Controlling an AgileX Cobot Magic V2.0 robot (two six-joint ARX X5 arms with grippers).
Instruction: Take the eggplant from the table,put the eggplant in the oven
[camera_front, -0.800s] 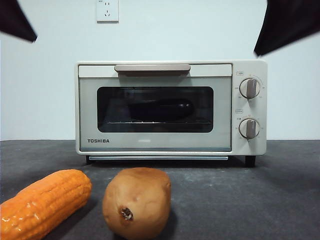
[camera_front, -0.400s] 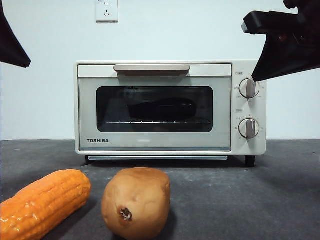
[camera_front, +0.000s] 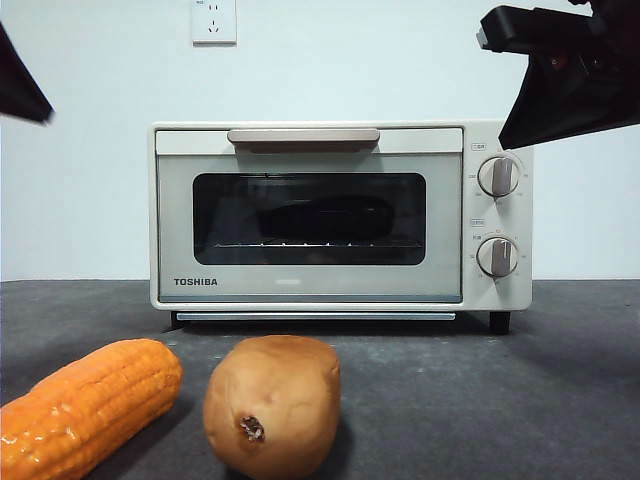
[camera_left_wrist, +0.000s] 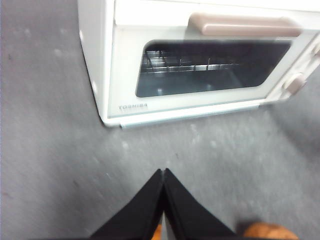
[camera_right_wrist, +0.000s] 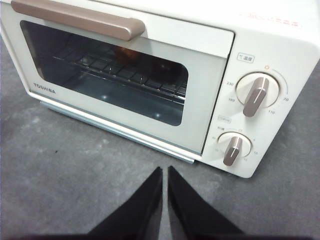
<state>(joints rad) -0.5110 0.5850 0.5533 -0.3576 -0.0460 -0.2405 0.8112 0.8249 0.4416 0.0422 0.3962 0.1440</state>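
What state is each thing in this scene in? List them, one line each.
Oven: door shut.
Eggplant: inside the oven, on the rack.
Corn: lying on the table.
Potato: on the table beside the corn.
Left hand: shut, empty.
Right hand: shut, empty.

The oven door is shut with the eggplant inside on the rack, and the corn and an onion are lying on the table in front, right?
Not quite: beside the corn lies a brown potato, not an onion, as the front view shows. The rest holds: the oven door is shut, the eggplant inside on the rack.
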